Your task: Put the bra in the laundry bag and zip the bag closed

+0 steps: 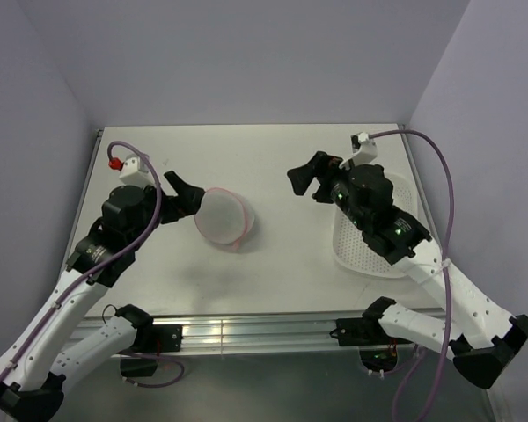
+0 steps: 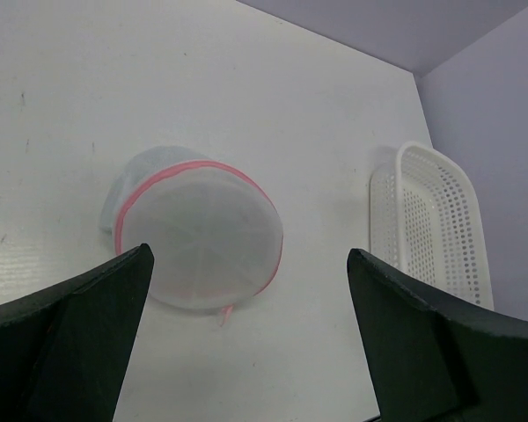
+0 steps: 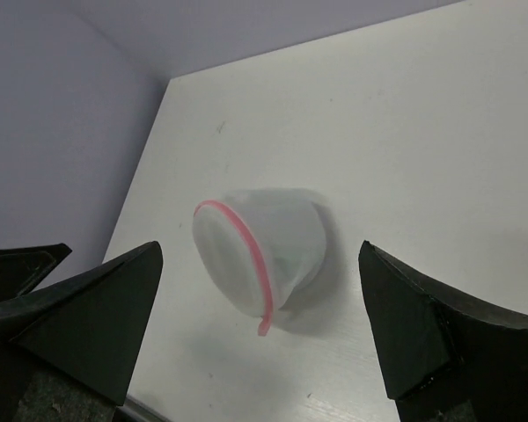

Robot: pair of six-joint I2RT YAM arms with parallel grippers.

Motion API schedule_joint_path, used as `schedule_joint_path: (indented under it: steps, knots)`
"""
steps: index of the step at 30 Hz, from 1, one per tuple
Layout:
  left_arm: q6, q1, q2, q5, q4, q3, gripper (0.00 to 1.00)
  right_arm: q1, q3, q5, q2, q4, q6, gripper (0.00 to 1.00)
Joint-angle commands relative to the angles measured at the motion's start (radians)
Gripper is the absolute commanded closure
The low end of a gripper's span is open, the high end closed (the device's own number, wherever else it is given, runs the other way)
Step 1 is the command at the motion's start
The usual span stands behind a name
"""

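Observation:
The laundry bag (image 1: 222, 217) lies on its side on the white table, its two mesh halves together and a pink rim and zipper tab showing. It also shows in the left wrist view (image 2: 198, 236) and the right wrist view (image 3: 255, 251). The bra is not in open view; a faint greenish shade (image 3: 292, 260) shows through the bag's mesh. My left gripper (image 1: 183, 195) is open and empty just left of the bag, apart from it. My right gripper (image 1: 303, 177) is open and empty, to the right of the bag and farther back. In both wrist views the jaws stand wide apart (image 2: 248, 255) (image 3: 260, 246).
A white perforated plastic basket (image 1: 350, 251) stands at the table's right side, partly under my right arm; it also shows in the left wrist view (image 2: 431, 220). Lilac walls close in the table at back and sides. A metal rail runs along the near edge.

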Motion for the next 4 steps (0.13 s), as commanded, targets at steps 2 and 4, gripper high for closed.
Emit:
schedule_joint_path:
  steps: [2, 4]
  knots:
    - [0.017, 0.005, -0.011, 0.008, -0.003, 0.042, 0.01, -0.002, -0.028, 0.094, -0.04, 0.031, -0.034, 0.0]
    - [0.017, 0.005, -0.011, 0.005, -0.007, 0.045, 0.01, -0.002, -0.037, 0.104, -0.046, 0.031, -0.034, 0.0]
